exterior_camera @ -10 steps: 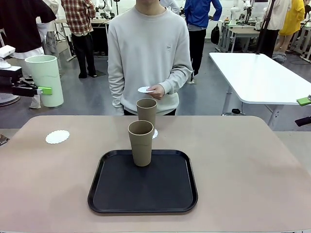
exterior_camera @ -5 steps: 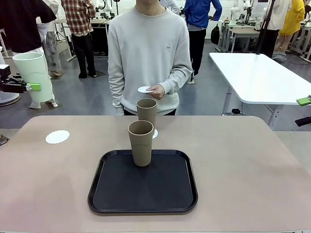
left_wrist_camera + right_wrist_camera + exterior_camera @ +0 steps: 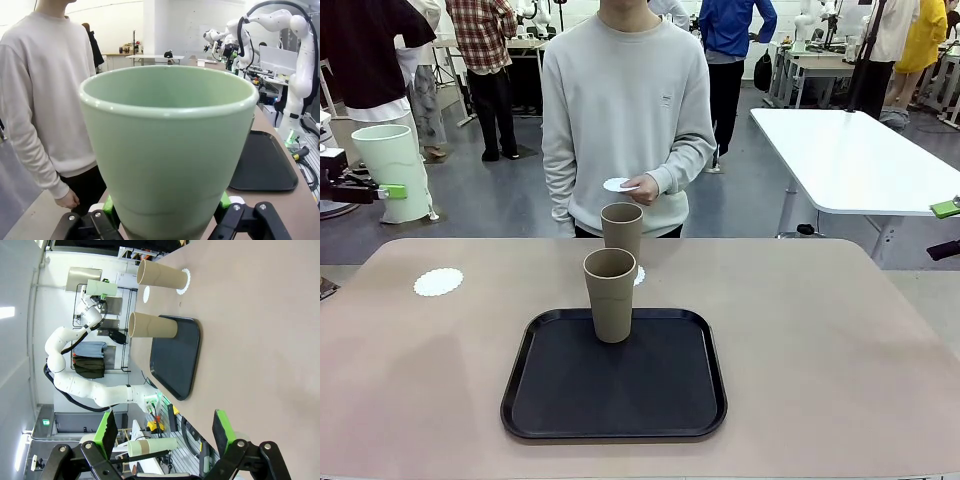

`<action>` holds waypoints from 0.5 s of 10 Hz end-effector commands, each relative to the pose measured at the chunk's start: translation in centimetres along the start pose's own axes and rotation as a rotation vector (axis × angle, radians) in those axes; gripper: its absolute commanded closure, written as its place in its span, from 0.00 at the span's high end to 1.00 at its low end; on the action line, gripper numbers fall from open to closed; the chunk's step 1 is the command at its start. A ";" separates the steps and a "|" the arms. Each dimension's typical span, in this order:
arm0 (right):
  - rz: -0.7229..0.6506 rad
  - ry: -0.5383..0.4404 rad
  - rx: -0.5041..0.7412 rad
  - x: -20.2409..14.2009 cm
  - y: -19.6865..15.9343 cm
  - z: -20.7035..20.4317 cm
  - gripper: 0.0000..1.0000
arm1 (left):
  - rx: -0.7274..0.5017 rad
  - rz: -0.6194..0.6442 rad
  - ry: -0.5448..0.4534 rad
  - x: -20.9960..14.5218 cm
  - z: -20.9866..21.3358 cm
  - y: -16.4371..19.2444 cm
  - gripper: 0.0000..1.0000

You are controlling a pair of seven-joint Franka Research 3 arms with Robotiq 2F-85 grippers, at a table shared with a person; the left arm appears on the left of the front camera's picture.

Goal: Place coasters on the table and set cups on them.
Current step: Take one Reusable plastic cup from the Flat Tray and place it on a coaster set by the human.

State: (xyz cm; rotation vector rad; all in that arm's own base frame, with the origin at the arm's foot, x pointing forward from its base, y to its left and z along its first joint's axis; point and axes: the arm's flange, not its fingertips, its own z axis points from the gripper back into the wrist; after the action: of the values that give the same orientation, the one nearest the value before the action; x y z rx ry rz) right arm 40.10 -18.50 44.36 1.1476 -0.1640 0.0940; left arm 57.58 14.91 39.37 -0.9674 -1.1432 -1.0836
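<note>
Since the earlier frame the green cup (image 3: 394,165) has slid out toward nine o'clock, pinched near its base by my left gripper (image 3: 390,191). My right gripper (image 3: 165,427) sits wide open at three o'clock.

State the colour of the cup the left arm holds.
Mint green cup, clearest in the left wrist view.
</note>
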 end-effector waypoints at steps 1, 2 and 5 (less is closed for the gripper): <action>0.009 -0.007 0.002 0.1 0.0 -0.1 1.00 | -0.009 -0.031 -0.024 0.8 0.0 0.0 0.84; 0.009 -0.007 0.002 0.1 0.0 -0.1 1.00 | -0.031 -0.040 -0.016 0.7 -0.4 -0.5 0.84; 0.009 -0.007 0.002 0.1 0.0 -0.1 1.00 | -0.066 -0.058 -0.003 0.5 -1.5 -1.2 0.84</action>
State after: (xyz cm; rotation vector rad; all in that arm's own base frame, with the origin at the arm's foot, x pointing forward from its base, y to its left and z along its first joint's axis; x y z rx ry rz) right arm 40.10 -18.49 44.36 1.1476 -0.1639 0.0942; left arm 57.51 13.48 39.47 -0.9928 -1.1466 -1.1430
